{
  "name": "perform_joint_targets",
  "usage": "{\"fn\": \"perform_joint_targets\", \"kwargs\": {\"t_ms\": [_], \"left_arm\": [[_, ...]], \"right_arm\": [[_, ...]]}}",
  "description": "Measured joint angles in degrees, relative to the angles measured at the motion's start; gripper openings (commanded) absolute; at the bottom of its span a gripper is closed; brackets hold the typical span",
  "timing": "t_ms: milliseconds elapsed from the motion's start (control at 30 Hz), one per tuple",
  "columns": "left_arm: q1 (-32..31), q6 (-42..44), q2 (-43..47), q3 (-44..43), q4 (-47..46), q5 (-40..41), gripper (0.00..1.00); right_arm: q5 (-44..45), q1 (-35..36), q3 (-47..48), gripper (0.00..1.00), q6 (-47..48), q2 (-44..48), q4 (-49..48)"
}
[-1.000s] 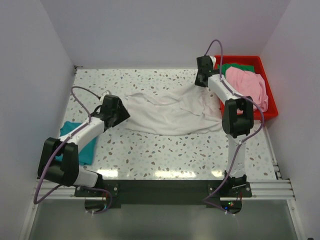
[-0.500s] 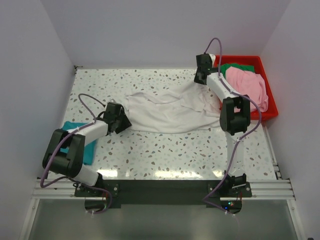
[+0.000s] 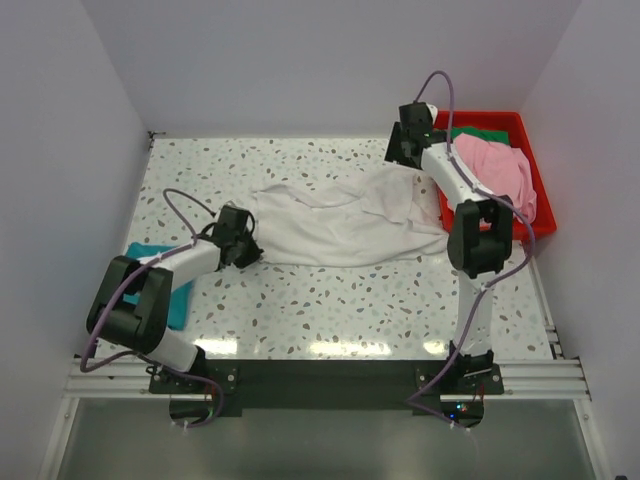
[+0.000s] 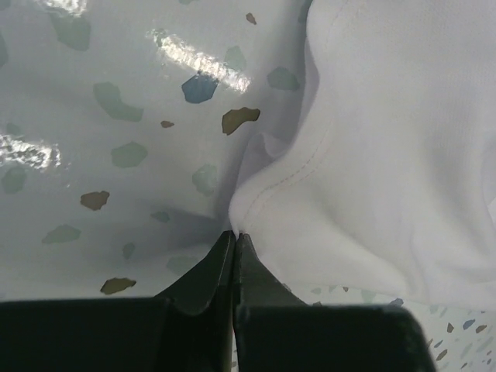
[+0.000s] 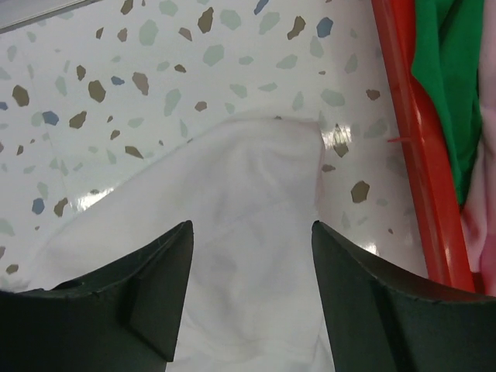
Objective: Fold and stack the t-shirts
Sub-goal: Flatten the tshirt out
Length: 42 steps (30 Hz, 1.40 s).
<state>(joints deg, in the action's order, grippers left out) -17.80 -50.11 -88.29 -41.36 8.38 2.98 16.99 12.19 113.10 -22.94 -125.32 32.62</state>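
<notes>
An off-white t-shirt (image 3: 340,220) lies spread and wrinkled across the middle of the speckled table. My left gripper (image 3: 250,246) is low at its left edge. In the left wrist view that gripper (image 4: 235,234) is shut, its tips pinching the hemmed corner of the off-white t-shirt (image 4: 387,155). My right gripper (image 3: 405,160) hovers over the shirt's far right end, open. The off-white t-shirt (image 5: 248,155) is tented up below the right gripper (image 5: 252,225), just released. A teal t-shirt (image 3: 178,298) lies folded at the left. Pink (image 3: 495,170) and green (image 3: 480,133) t-shirts sit in the bin.
A red plastic bin (image 3: 530,228) stands at the table's right side, its wall (image 5: 411,139) close to my right gripper's right finger. White walls enclose the table on three sides. Purple cables loop off both arms.
My left gripper has dropped to the shirt's left edge and closed on it. My right gripper has opened, let go of the shirt's far end, and lifted slightly away.
</notes>
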Motion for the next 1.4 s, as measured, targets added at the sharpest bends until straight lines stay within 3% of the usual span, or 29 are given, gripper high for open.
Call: {"fn": "perform_joint_targets", "kwargs": {"t_ms": [67,367,633,833,1100,1400], "left_arm": [[0.2,-0.3,2.3,0.0,2.8,0.8,0.00],[4.3,-0.3,18.8,0.0,12.6,5.6,0.00],[5.8,-0.3,21.8,0.0,16.4,6.4,0.00],[5.8,-0.3,21.8,0.0,16.5,6.1,0.00],[6.0,0.2,21.8,0.0,16.5,6.0,0.00],[8.3,1.1,21.8,0.0,16.5,5.8,0.00]], "right_arm": [[-0.7,0.0,-4.9,0.67,-0.3,5.0,0.0],[-1.4,1.6,-45.7,0.68,-3.3,38.8,-6.5],[0.2,7.7,-67.5,0.67,-6.1,49.8,-7.6],[2.2,7.7,-70.9,0.64,-7.6,50.8,-9.2],[3.3,6.4,-71.1,0.47,-9.0,48.0,-14.2],[3.1,5.7,-71.6,0.48,-9.8,48.9,-14.5]]}}
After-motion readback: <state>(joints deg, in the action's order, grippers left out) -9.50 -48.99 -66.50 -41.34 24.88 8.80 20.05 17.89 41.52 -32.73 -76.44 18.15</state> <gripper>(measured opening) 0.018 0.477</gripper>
